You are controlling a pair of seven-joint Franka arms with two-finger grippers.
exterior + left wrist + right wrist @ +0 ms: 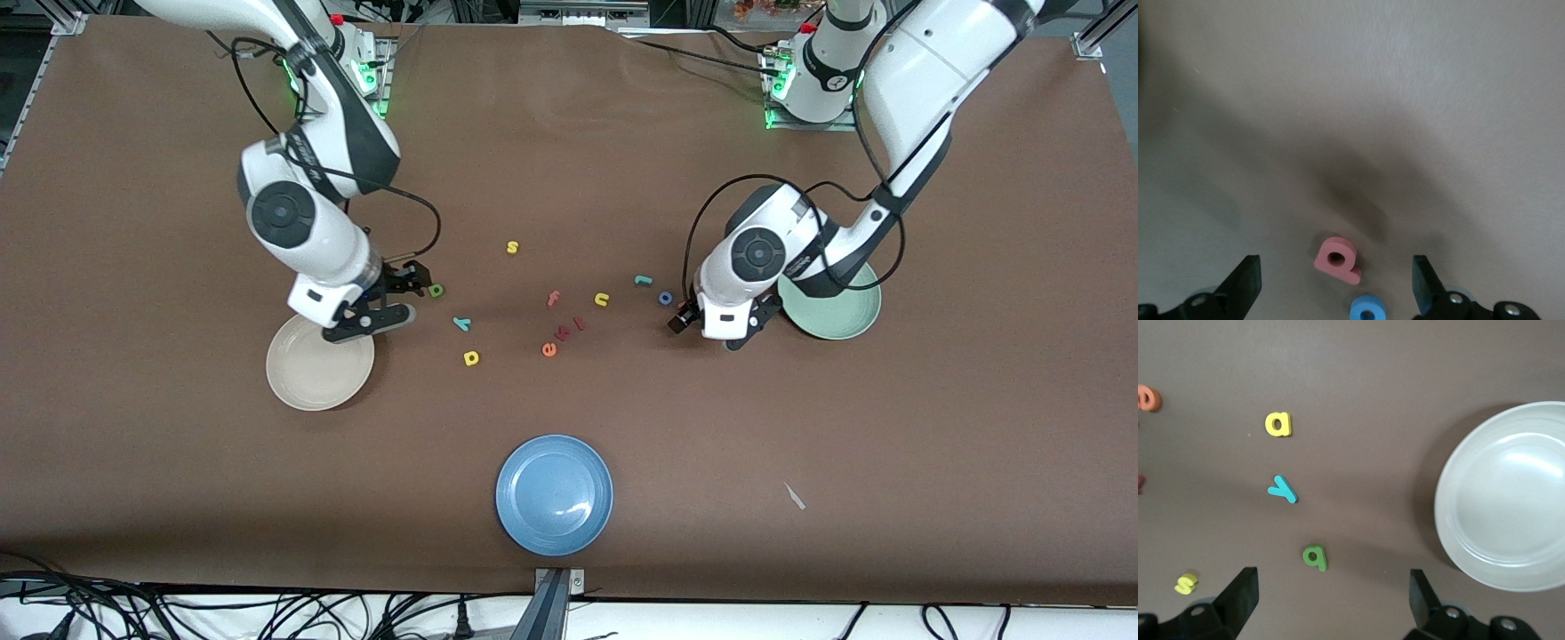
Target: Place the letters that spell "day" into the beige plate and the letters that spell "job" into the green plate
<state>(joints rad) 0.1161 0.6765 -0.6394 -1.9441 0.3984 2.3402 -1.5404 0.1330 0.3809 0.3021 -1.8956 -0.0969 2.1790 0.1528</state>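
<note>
Looking over the brown table (569, 133), we see the blue plate (554, 494) nearest the front camera, the beige plate (320, 369) toward the right arm's end and the green plate (836, 307) toward the left arm's end. The right gripper (418, 286), fingers spread and empty, hangs beside the beige plate, close to the green d (436, 290); the teal y (461, 323) and yellow a (471, 358) lie nearby. The left gripper (680, 322), likewise spread, hangs beside the green plate near the blue o (665, 298), pink b (1337, 259) and teal j (643, 281).
</note>
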